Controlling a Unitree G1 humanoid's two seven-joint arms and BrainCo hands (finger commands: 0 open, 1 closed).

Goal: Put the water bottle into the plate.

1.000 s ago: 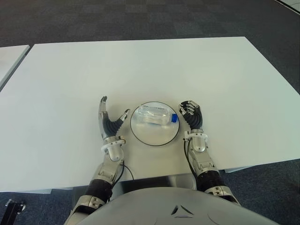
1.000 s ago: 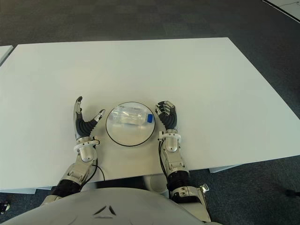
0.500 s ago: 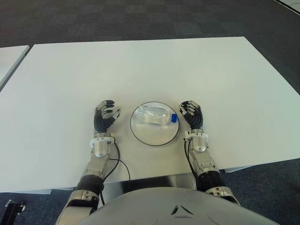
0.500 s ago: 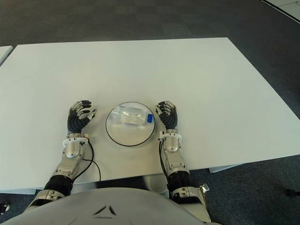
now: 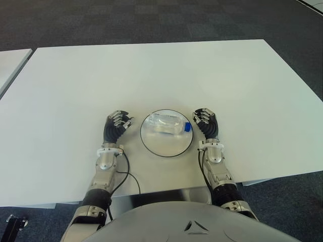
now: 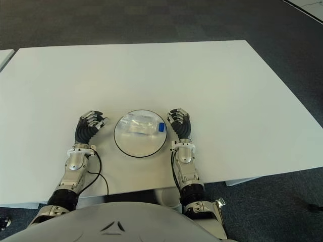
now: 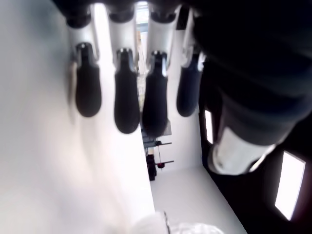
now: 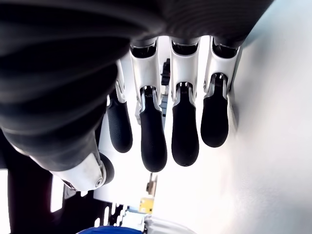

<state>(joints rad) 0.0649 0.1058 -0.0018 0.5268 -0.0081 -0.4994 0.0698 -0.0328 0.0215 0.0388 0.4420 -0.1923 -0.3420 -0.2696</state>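
A clear water bottle [image 5: 168, 125] with a blue cap [image 5: 187, 127] lies on its side inside the round white plate [image 5: 166, 146] near the table's front edge. My left hand [image 5: 116, 126] shows just left of the plate, its fingers [image 7: 126, 105] curled and holding nothing. Just right of the plate is my right hand [image 5: 205, 122], its fingers [image 8: 154, 141] also curled on nothing. Neither hand touches the bottle.
The white table [image 5: 151, 75] stretches wide behind and to both sides of the plate. A second white table's corner [image 5: 10, 63] shows at the far left. Dark carpet [image 5: 151, 20] lies beyond the far edge.
My left hand went from spread upright fingers to a curled fist beside the plate and its forearm swung left. The right hand, bottle and plate stayed put.
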